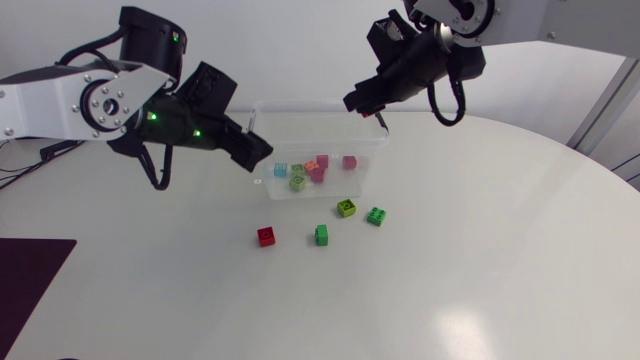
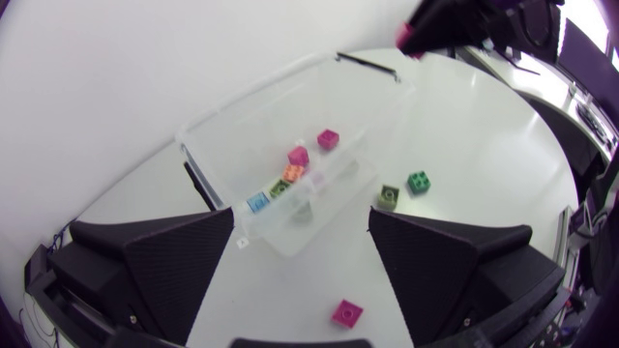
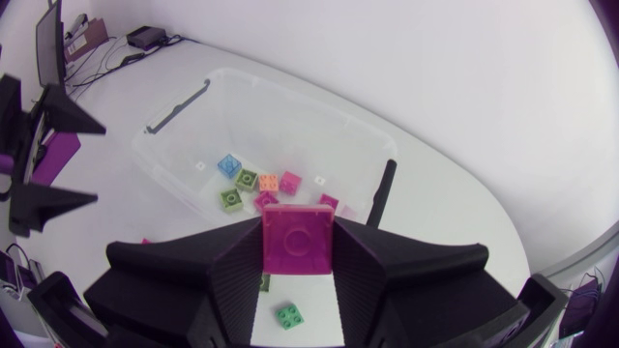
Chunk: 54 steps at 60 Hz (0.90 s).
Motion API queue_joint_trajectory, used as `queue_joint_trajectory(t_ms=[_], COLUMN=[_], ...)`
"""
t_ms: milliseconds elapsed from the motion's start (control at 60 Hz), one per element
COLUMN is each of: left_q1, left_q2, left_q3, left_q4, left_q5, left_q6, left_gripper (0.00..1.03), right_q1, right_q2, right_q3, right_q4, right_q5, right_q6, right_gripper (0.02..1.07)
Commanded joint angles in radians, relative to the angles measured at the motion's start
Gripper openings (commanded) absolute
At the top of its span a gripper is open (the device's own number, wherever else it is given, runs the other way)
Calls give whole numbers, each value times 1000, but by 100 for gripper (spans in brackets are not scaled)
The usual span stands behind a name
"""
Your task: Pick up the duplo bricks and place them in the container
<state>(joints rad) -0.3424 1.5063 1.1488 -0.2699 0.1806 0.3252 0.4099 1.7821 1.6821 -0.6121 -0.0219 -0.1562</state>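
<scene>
My right gripper is clamping a magenta square plastic duplo brick near the rim of the clear rectangular plastic container, where several small coloured bricks are lying. My left gripper is hovering beside the container, fingers spread wide. Four loose bricks are sitting on the white table.

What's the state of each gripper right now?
Left gripper: open, holding nothing.
Right gripper: closed on a pink brick.

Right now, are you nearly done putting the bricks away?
About halfway. Several bricks already lie in the container. My right gripper holds a pink brick near it. Four wait on the table: red brick, green brick, lime brick, second green brick.
</scene>
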Motion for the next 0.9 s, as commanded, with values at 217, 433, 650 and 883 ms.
queue_joint_trajectory(t_ms=[217, 433, 650, 883], left_q1=[-6, -4, -29, -38], left_q2=[25, 175, 293, 368], left_q3=[-152, -103, -35, 8], left_q4=[-137, -152, -155, -175], left_q5=[28, 26, 23, 19], left_q6=[249, 325, 371, 413], left_gripper=[97, 96, 96, 95], right_q1=[0, -20, -19, -39], right_q2=[209, 362, 204, -84], right_q3=[177, 347, 176, -182], right_q4=[98, 77, 89, 132], right_q5=[-9, -7, -35, -115], right_q6=[23, 21, 9, -88], right_gripper=[27, 98, 102, 102])
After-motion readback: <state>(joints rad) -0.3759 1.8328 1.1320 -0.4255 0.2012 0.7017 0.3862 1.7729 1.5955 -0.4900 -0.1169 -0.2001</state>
